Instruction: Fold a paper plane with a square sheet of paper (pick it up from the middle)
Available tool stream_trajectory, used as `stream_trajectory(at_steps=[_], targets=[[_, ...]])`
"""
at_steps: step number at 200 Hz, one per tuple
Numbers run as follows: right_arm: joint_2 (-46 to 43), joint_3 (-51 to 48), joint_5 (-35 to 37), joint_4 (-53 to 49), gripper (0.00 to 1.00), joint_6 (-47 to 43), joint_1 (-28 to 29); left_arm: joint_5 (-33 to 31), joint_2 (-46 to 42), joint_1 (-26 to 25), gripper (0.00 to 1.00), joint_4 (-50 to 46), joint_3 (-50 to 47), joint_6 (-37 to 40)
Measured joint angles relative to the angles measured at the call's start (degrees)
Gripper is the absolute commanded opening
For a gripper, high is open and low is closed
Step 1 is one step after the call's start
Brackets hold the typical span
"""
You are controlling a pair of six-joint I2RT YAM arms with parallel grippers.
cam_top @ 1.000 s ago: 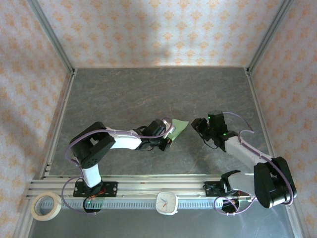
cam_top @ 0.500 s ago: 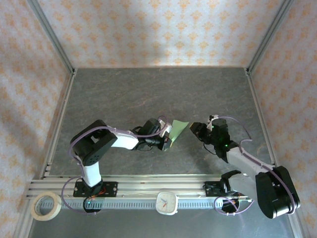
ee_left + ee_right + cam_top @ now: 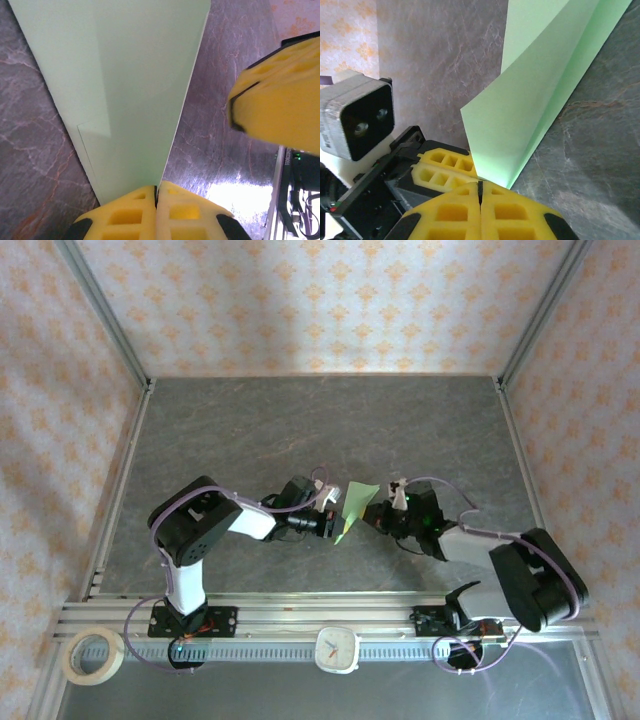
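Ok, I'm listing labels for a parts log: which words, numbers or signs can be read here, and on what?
Nothing reads clearly enough to quote.
green paper: blank.
clock: hands, no legible numerals.
camera block: side sticker, too small to read.
rail: fine print, blurred.

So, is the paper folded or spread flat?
Folded. The paper shows two layers meeting at a crease in the right wrist view; the left gripper pinches its end.

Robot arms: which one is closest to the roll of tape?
The left arm. Its base stands just beside the tape roll at the near left corner; the right arm is bolted beyond the clock, on the other side.
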Motion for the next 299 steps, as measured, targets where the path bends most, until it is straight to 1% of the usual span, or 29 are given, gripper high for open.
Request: stream_trajectory(at_steps=[57, 128, 200, 253, 299], targets=[[6.36, 1.62, 0.07, 7.28, 0.02, 2.27, 0.24, 1.77, 1.14, 0.63, 0.00, 2.60, -0.35, -4.02], [14.32, 5.25, -0.39, 11.78, 0.01, 4.83, -0.09, 2.05, 1.62, 1.11, 0.00, 7.08, -1.99, -8.87], [14.71, 5.29, -2.21, 12.68, 0.00, 4.72, -1.57, 2.08, 1.88, 1.86, 0.00, 13.03, -4.57, -13.92], [15.85, 6.03, -3.23, 12.37, 0.00, 4.31, -1.57, 2.64, 2.36, 2.14, 0.00, 13.16, -4.31, -15.37], [17.20, 6.91, -3.23, 12.39, 0.00, 4.31, -1.57, 3.19, 2.51, 2.25, 0.00, 10.78, -3.19, -15.39]])
